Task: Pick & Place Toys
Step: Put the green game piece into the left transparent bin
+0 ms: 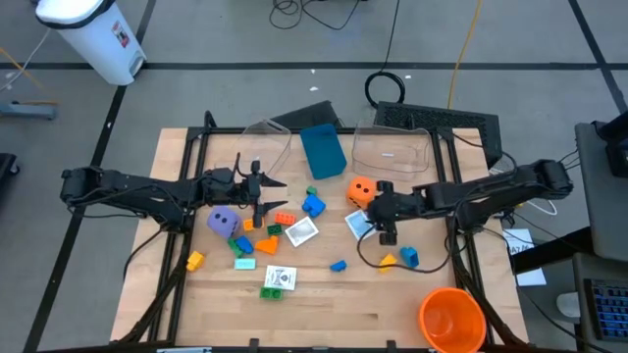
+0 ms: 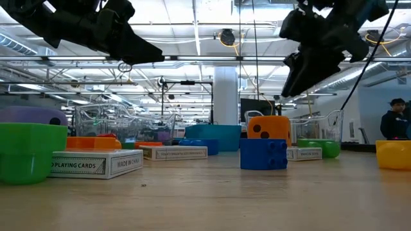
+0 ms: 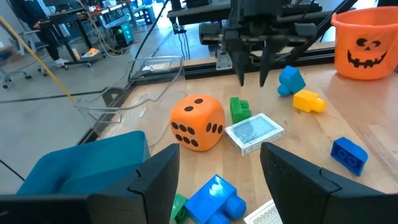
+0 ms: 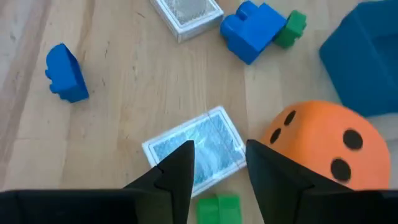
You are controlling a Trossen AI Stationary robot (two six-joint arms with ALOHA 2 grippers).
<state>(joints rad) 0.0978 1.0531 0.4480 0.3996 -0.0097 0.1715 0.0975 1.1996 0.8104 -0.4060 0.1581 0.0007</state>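
Right claw over a card, left claw waiting mid-table.

The white, blue-patterned card lies flat on the table right of centre in the high view, directly under the right claw's parted, empty fingers, just beside the orange black-dotted die. Left claw hangs spread and empty left of centre, the purple die near it. Bricks in blue, orange, yellow and green scatter across the pale wood. At the top stand a blue box and clear tubs; an orange cup sits lower right. Behind, a bright workshop, with a person at far right in the low view.
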